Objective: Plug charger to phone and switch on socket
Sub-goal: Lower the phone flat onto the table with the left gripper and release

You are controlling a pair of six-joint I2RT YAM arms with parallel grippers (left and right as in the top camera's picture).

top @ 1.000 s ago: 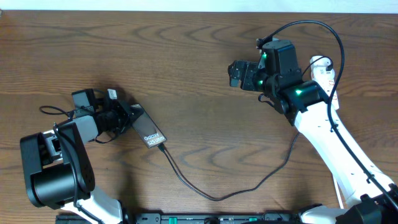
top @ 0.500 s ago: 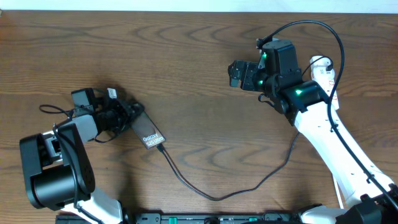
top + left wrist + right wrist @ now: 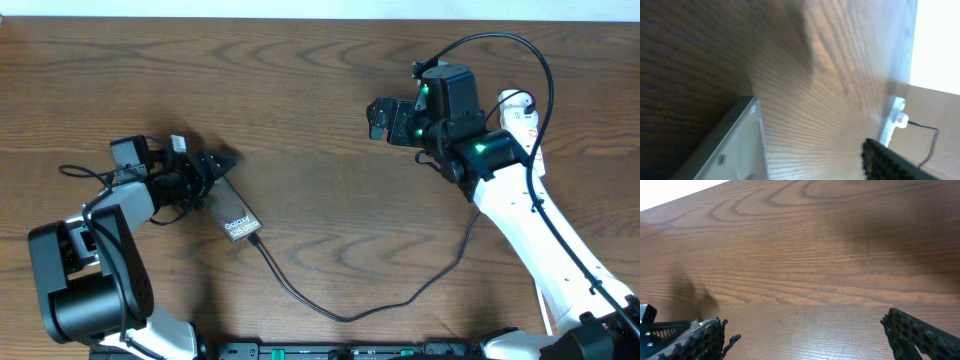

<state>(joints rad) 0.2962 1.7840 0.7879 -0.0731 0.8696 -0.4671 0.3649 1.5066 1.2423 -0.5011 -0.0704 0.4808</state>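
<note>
While left gripper (image 3: 220, 177) gapes at phone (image 3: 240, 213), charger (image 3: 350, 318) seemingly plugged, right gripper (image 3: 377, 118) wide.

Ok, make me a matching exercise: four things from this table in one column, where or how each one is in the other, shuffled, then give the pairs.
Things
1. phone
2. charger
3. socket
4. right gripper

Places or states
A. at the right edge of the table
B. over bare wood, jaws open, empty
C. lying flat, left of centre, by the left gripper
D. thin black line looping along the near side

Pairs: 1-C, 2-D, 3-A, 4-B
</note>
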